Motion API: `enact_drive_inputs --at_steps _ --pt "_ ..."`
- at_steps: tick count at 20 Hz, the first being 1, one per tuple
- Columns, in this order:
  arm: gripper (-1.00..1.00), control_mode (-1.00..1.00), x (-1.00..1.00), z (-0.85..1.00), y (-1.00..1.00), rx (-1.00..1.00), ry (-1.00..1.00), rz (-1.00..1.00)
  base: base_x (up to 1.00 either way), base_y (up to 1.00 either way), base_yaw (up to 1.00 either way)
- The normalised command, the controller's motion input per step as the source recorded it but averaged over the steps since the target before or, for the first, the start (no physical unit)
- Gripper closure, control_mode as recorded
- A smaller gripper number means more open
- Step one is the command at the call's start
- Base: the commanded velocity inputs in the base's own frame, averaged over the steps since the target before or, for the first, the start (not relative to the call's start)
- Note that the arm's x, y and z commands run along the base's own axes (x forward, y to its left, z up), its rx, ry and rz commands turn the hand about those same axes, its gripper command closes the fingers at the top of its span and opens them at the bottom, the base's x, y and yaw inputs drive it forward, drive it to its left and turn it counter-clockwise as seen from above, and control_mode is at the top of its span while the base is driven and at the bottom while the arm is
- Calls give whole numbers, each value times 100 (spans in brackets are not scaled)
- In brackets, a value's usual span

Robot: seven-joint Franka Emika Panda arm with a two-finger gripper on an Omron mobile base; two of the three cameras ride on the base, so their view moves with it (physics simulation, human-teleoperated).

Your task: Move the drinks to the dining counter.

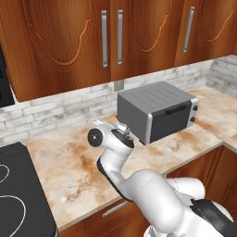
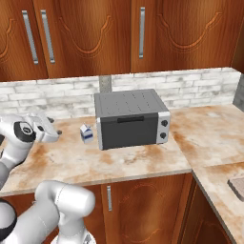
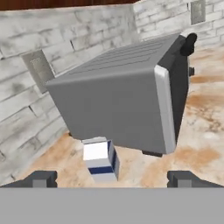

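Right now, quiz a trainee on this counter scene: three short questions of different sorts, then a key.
1. True or false: the milk carton lies tipped on its side.
2. Which appliance stands beside the carton? A) grey toaster oven B) kettle C) blender
3. Fill in: the gripper is ____, its tips spread wide short of the carton.

Key: 1 false, it stands upright on the stone counter; 2 A; 3 open.

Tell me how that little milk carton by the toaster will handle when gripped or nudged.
The milk carton is small and boxy, so it probably feels light. Standing upright on a narrow base beside the toaster, it may tip if nudged high. Its flat sides should suit the open gripper, though they might dent.
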Motion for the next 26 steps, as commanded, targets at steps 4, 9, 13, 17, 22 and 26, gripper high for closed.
enact_drive_inputs --at_steps 4,9,13,17,22,26 --pt "-100 -100 10 -7 1 0 0 -16 0 0 0" --pt "-100 -100 16 -2 0 0 2 -10 0 0 0" --pt "-100 -100 36 -10 0 0 10 -6 0 0 0" --pt "-100 -100 47 -23 0 0 13 -3 0 0 0" --pt "-100 -100 41 -34 0 0 8 -2 0 0 0" --pt "-100 -100 24 -30 0 0 0 0 0 0 0"
